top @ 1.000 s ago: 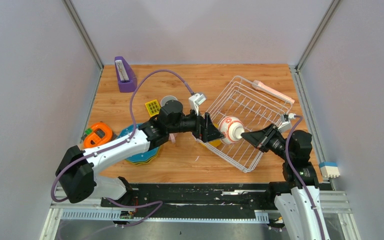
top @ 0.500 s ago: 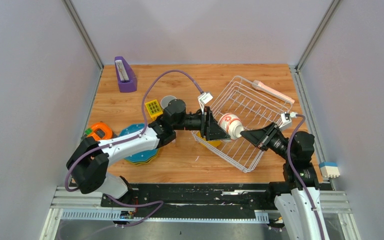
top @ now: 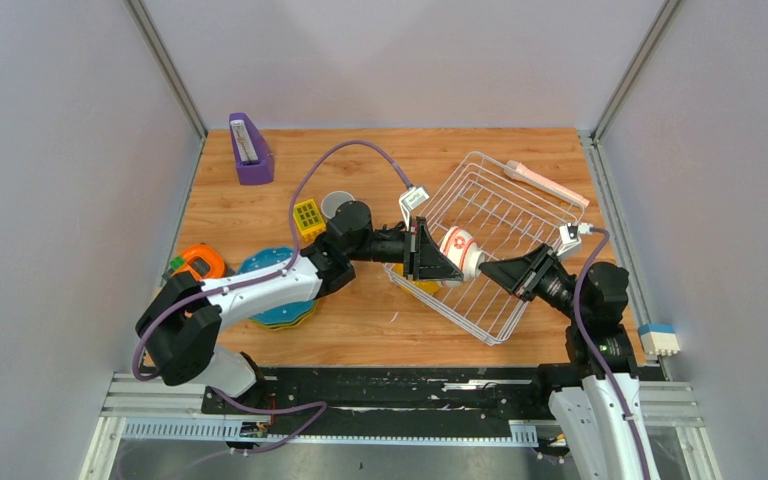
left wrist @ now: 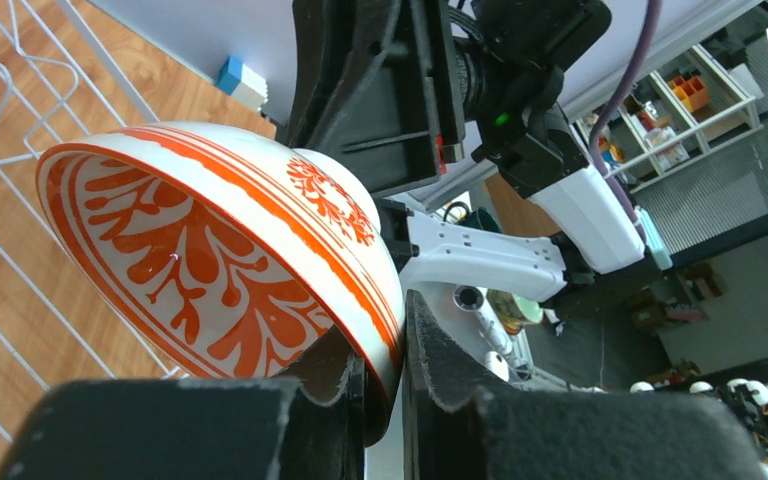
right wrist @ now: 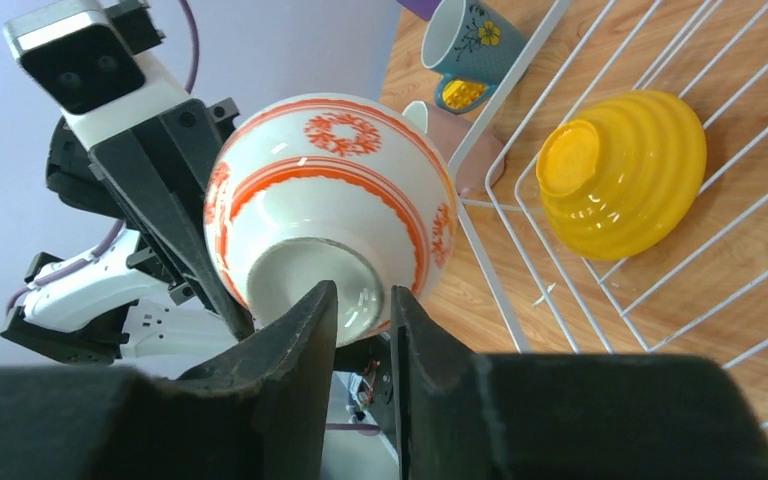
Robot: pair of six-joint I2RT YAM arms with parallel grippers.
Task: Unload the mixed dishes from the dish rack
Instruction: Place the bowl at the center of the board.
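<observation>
Hanging above the white wire dish rack (top: pixel 505 205), a whitish red-patterned bowl (top: pixel 458 250) was held sideways between both arms, apparently for handover: the left pincer (left wrist: pixel 385 350) was clamped on its rim; the right pincer (right wrist: pixel 360 312) straddled its foot, grip not discernible.

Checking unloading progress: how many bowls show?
2. A red-patterned white bowl over the dish rack, left gripper on its rim, right gripper at its foot; a yellow bowl tipped inside it. Arms may hide others.

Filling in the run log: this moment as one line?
phase: handover above dish rack | left pincer: shut on red-rimmed bowl rim | right pincer: at bowl foot, grip unclear
</observation>
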